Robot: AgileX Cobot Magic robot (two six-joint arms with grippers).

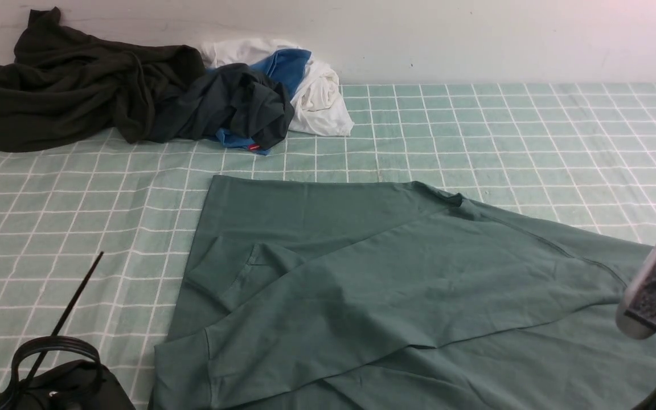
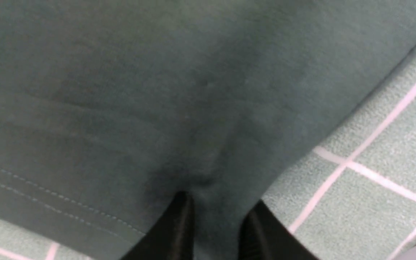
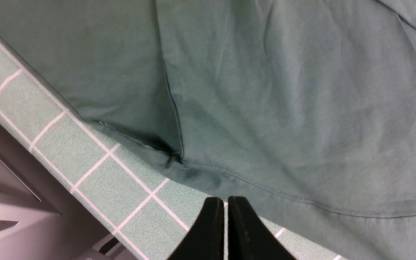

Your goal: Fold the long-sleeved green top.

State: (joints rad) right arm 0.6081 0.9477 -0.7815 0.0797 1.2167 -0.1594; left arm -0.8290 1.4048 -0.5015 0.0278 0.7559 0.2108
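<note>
Spread on the desk [image 1: 533, 131] from centre to 5 o'clock, the green long-sleeved top [image 1: 396, 273] is being gripped at its hem by the left fingers [image 2: 177, 231]. The right fingers [image 3: 211, 231], pressed together and empty, are likely being needed on the hem next.

Front camera looks forward, low across the checked counter [image 1: 533, 131] to the wall [image 1: 476, 40], the top [image 1: 362, 273] filling the frame's lower centre. Left wrist camera hangs very close over the top, left claw [image 2: 219, 209] in shot; right wrist camera looks from farther off, right claw [image 3: 225, 202] in shot. All three share the top.
</note>
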